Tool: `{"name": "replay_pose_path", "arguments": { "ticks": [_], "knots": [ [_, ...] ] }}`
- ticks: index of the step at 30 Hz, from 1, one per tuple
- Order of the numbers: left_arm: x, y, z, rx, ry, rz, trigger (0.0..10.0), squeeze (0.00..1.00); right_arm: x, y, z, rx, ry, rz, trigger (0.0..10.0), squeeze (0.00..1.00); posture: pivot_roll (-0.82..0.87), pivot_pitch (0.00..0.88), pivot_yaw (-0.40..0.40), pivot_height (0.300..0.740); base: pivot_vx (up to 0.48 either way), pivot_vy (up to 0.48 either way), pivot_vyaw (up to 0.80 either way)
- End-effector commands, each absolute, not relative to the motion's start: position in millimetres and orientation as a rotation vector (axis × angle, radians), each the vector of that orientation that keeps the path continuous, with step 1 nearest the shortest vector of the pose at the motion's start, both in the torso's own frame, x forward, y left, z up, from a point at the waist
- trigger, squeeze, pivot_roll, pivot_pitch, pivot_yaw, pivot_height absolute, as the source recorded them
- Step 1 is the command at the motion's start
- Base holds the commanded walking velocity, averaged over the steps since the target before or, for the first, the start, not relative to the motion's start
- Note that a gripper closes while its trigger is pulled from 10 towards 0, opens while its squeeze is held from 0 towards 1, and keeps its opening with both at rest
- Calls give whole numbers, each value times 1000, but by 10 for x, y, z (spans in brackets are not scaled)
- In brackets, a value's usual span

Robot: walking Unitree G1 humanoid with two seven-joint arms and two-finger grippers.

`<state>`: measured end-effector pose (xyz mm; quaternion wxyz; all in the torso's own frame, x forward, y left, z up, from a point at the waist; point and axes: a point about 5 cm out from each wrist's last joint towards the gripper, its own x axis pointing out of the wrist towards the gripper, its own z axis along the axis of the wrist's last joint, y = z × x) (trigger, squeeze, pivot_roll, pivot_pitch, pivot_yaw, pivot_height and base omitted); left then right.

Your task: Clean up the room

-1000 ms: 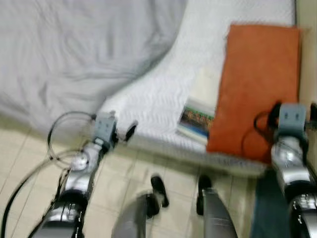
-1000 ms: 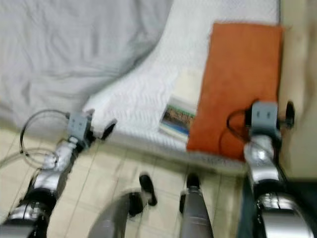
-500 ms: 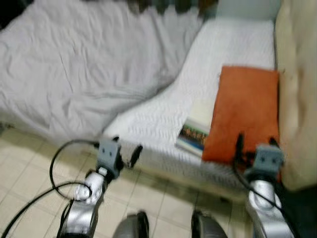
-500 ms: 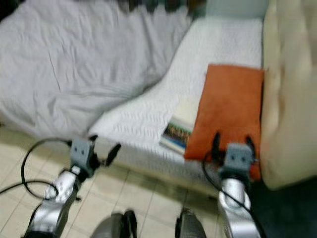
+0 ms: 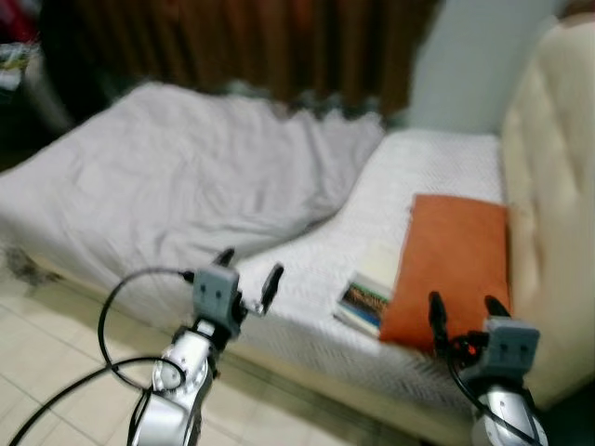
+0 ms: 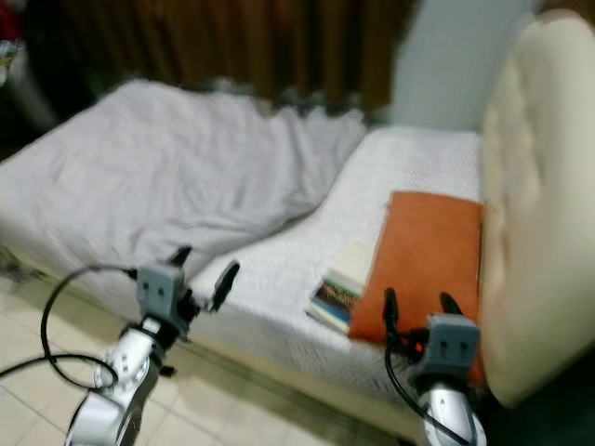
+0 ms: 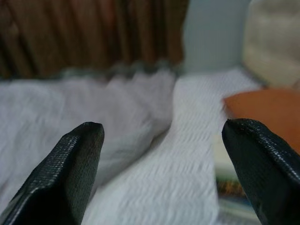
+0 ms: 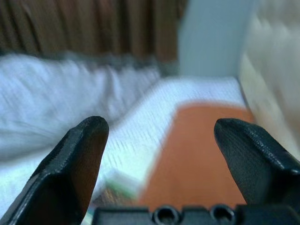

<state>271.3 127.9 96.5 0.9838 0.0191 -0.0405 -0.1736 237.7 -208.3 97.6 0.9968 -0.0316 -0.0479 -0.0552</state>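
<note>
head views are pretty blurry: left claw point(image 5: 249, 271) and right claw point(image 5: 461, 310) both spread wide, holding nothing, at the bed point(image 5: 437, 186) edge. a book point(image 5: 364, 299) pokes out, half tucked under the orange cloth point(image 5: 451, 265). wrist views: smeary grey blanket point(image 7: 93, 108), book cover unreadable.

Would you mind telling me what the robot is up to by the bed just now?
It stands at the bedside with both arms raised and holds nothing. The left gripper and right gripper are both open, short of the mattress. An orange cushion lies on the mattress, partly over a book, beside a crumpled grey blanket.
</note>
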Motion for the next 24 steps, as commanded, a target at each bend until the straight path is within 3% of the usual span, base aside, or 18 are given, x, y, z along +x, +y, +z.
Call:
{"name": "replay_pose_path", "arguments": {
  "ticks": [1, 6, 11, 19, 24],
  "knots": [
    [2738, 1343, 870, 37, -23, -326, 10000, 0, 2381, -2062, 934, -56, -74, -97, 10000, 0, -116, 0, 60, 740, 0, 0, 0],
    [2774, 1353, 781, 6, 23, -320, 10000, 0, 2472, -2046, 932, -78, -64, -65, 10000, 0, -123, 0, 65, 740, 0, 288, -190],
    [2697, 1352, 638, -32, 77, -320, 10000, 0, 2513, -2029, 875, -77, -29, -40, 10000, 0, -116, 0, 58, 740, 0, 480, -800],
    [2683, 1366, 555, -6, 90, -344, 10000, 0, 2275, -2041, 669, -137, 61, -22, 10000, 0, -108, 6, 23, 740, 0, 480, -800],
    [2620, 1289, 639, 46, 6, -383, 10000, 0, 2048, -2166, 520, -165, 141, -36, 10000, 0, -114, 35, -16, 740, 0, 0, 0]
  ]
}}
